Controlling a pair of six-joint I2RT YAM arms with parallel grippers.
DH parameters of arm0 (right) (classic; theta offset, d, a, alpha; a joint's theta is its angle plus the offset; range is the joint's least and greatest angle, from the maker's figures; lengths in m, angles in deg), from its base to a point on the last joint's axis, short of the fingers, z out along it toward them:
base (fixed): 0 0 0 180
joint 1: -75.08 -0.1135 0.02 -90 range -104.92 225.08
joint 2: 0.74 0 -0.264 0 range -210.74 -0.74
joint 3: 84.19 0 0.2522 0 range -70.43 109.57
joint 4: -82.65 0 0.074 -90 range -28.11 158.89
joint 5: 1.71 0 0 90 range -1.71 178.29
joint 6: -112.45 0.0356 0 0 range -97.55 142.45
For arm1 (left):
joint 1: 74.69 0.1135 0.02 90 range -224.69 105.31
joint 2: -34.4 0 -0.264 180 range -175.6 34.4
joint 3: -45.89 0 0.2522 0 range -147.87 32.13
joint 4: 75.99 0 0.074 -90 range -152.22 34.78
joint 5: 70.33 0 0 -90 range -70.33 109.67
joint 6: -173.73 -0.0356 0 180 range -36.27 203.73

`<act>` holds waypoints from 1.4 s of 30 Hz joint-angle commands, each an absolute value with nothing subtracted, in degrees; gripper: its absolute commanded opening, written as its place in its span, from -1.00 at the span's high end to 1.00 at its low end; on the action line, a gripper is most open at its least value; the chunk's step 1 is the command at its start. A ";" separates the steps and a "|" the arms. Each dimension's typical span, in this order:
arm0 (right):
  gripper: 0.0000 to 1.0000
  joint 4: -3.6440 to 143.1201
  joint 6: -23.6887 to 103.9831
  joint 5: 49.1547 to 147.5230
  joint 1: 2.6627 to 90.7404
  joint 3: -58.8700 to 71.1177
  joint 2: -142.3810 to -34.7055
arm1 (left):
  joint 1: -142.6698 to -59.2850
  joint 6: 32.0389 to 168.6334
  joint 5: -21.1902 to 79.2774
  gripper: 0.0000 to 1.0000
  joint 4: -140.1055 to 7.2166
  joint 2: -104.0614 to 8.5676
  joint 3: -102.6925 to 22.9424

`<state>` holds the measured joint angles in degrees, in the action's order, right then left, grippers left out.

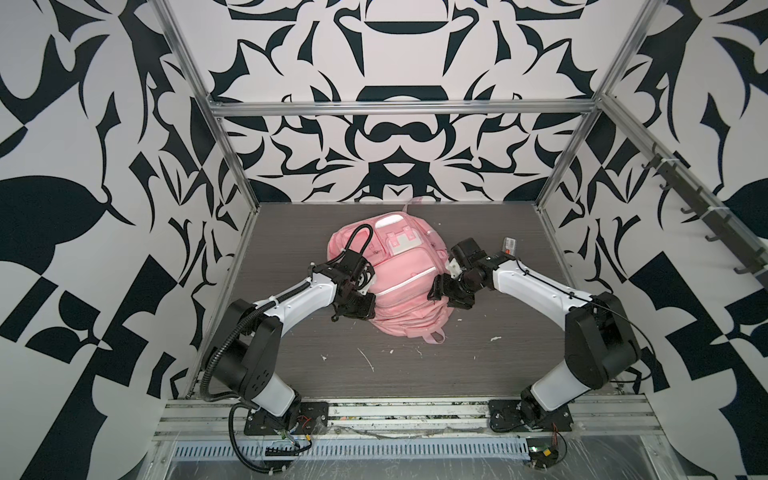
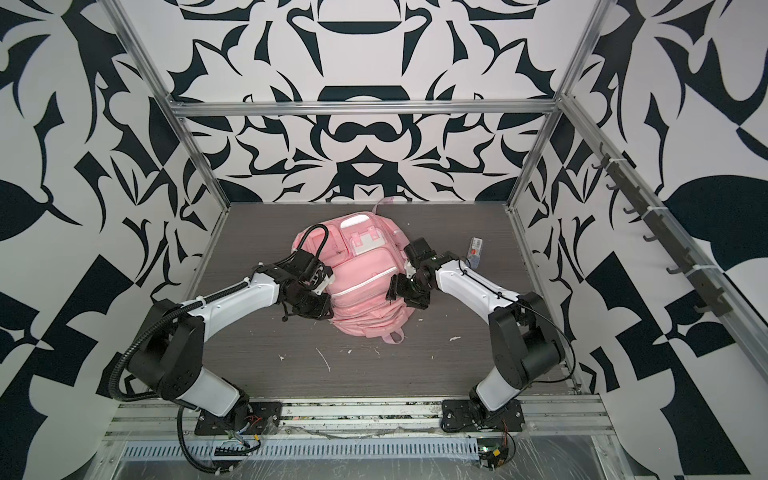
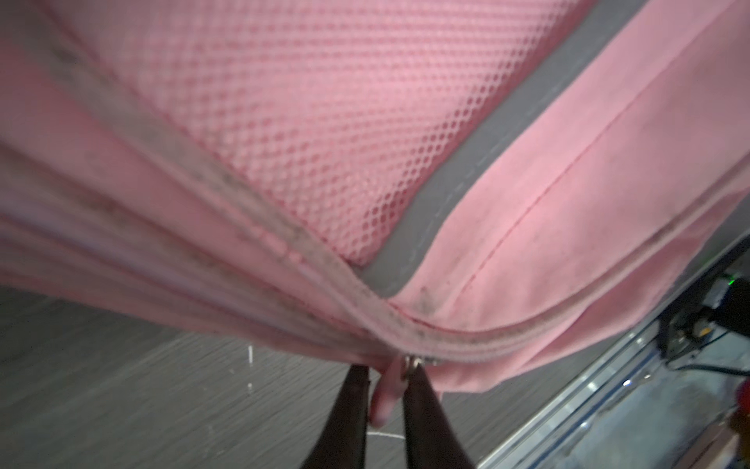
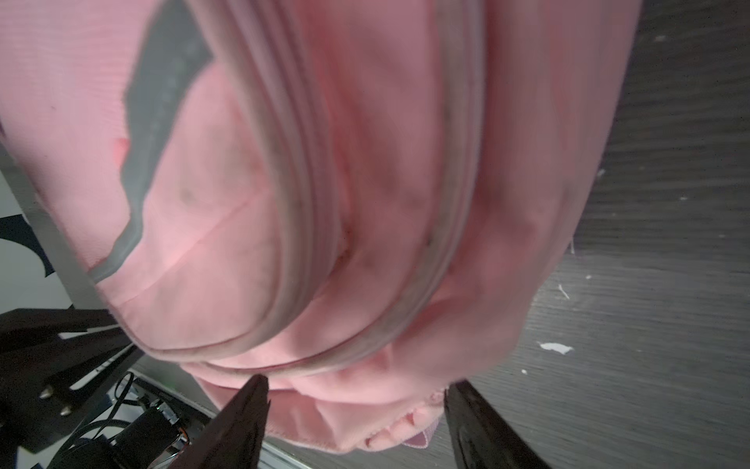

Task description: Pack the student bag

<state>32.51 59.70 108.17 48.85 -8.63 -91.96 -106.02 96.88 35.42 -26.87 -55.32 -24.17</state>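
In both top views we see the student bag (image 1: 401, 291) lying pockets-up mid table (image 1: 291, 361). Its long axis runs from the far wall toward the arm bases, with the top loop (image 1: 434, 337) at the near end. The bag sits between the arms: the left gripper (image 1: 358, 308) is against its left flank and the right gripper (image 1: 437, 291) against its right flank, roughly level, so neither is clearly nearer. A small packet (image 2: 476, 249) lies on the table beyond the right arm, well apart from the bag. Left wrist view: the left gripper (image 3: 385, 371) is pinched almost closed on the pink zip pull (image 3: 385, 396). The zip track runs away from the jaws along the bag's edge, with a mesh panel (image 3: 308, 122) beyond it. Right wrist view: the right gripper (image 4: 357, 385) stands wide, jaws either side of a bulge of bag fabric, and we can't see it clamping anything. We judge the next move is a pull along the zip, so what counts is which way that track leads from the left gripper. The right one looks placed to brace the bag.
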 commanded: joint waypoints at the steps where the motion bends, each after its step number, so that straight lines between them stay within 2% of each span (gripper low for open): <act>1: -0.41 31.98 58.55 105.46 48.63 -9.78 -92.15 | -106.06 94.96 35.48 0.92 -26.35 -55.53 -26.56; 2: -0.41 31.83 58.27 105.19 48.64 -9.72 -92.31 | -106.06 94.70 35.13 1.00 -25.88 -55.28 -26.55; 12: -0.34 32.90 55.72 102.72 48.91 -15.20 -94.82 | -105.82 94.96 26.53 1.00 -21.03 -52.51 -29.04; 20: 0.20 35.91 54.89 104.10 50.25 -20.25 -96.62 | -102.62 94.07 27.25 1.00 -22.04 -53.52 -29.84; 24: 0.33 36.24 55.21 103.93 50.51 -22.03 -95.46 | -100.93 92.87 25.95 1.00 -21.89 -55.60 -31.28; 31: 0.36 35.21 54.81 103.43 50.73 -21.65 -93.84 | -100.08 92.46 28.15 1.00 -21.99 -58.84 -33.81; 34: 0.17 34.12 54.62 102.87 50.71 -19.43 -92.13 | -100.57 93.66 29.18 1.00 -21.23 -57.36 -34.08; 39: -0.20 30.05 54.04 101.81 50.74 -10.63 -87.94 | -100.88 95.23 29.71 0.02 -19.16 -51.08 -32.21; 42: -0.34 25.72 51.90 101.01 51.72 -3.54 -88.28 | -100.97 95.59 27.91 -0.29 -17.06 -47.92 -31.42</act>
